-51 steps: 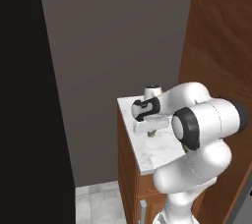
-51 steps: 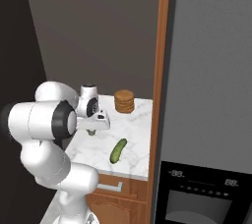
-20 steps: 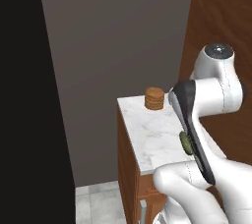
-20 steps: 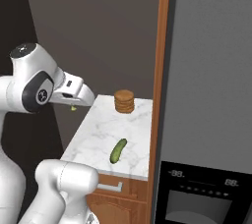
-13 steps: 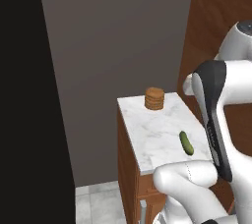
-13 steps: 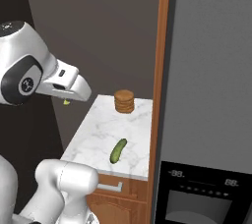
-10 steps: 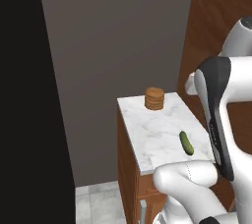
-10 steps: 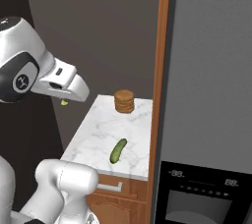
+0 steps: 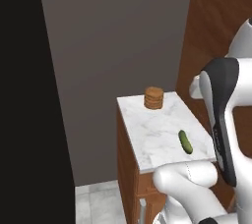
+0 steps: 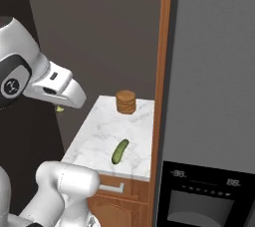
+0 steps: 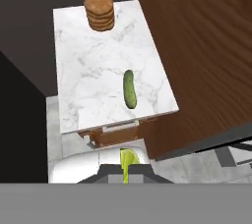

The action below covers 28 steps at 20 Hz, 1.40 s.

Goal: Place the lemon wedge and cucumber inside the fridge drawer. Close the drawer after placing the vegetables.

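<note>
My gripper (image 10: 60,107) hangs in the air to the left of the marble counter (image 10: 97,134), high above the floor. It is shut on the lemon wedge (image 10: 60,108), a tiny yellow-green sliver that sticks up between the finger tips in the hand view (image 11: 127,160). The cucumber (image 10: 119,151), a stubby dark green oblong, lies on the counter near its front edge (image 9: 185,141) (image 11: 129,88). It is well apart from the gripper. The fridge drawer is out of view.
A round brown ridged stack (image 10: 125,101) stands at the back of the counter. Below the counter is a wooden drawer with a silver handle (image 10: 112,187). A tall wood panel (image 10: 160,71) and a dark oven front (image 10: 204,196) rise on the right.
The hand has risen off the counter with the lemon wedge and swung left and up, past the counter's edge. The cucumber and the brown stack have not moved.
</note>
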Tool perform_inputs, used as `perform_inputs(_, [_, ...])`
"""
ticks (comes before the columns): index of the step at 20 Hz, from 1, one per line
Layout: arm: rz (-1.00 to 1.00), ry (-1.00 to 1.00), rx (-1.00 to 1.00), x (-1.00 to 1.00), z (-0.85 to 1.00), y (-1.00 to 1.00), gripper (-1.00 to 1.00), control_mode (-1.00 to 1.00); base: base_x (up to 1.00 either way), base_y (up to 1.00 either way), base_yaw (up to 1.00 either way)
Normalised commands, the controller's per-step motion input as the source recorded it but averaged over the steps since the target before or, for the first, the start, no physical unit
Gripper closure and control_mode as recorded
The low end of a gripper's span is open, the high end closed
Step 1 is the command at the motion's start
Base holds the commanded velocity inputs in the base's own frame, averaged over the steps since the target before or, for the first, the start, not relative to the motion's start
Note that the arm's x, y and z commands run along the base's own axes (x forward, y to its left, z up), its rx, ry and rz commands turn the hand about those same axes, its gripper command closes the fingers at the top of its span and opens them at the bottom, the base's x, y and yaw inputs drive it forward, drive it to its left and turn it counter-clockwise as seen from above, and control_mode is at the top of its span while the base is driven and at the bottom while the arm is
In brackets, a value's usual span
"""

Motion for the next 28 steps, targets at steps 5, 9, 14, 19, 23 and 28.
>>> perform_inputs(5, [0.0, 0.0, 0.0, 0.0, 0.0, 0.0, 1.0, 1.0, -0.99, 0.0, -0.07])
perform_inputs(9, [0.0, 0.0, 0.0, 0.0, 0.0, 0.0, 1.0, 1.0, -1.0, 0.0, -0.13])
perform_inputs(14, [0.0, 0.0, 0.0, 0.0, 0.0, 0.0, 1.0, 1.0, -0.89, -0.4, -0.22])
perform_inputs(19, [0.0, 0.0, 0.0, 0.0, 0.0, 0.0, 1.0, 1.0, -0.32, -0.93, -0.25])
perform_inputs(23, [0.0, 0.0, 0.0, 0.0, 0.0, 0.0, 1.0, 1.0, -0.07, -0.88, -0.32])
perform_inputs(28, [0.0, 0.0, 0.0, 0.0, 0.0, 0.0, 1.0, 1.0, 0.04, -0.86, -0.33])
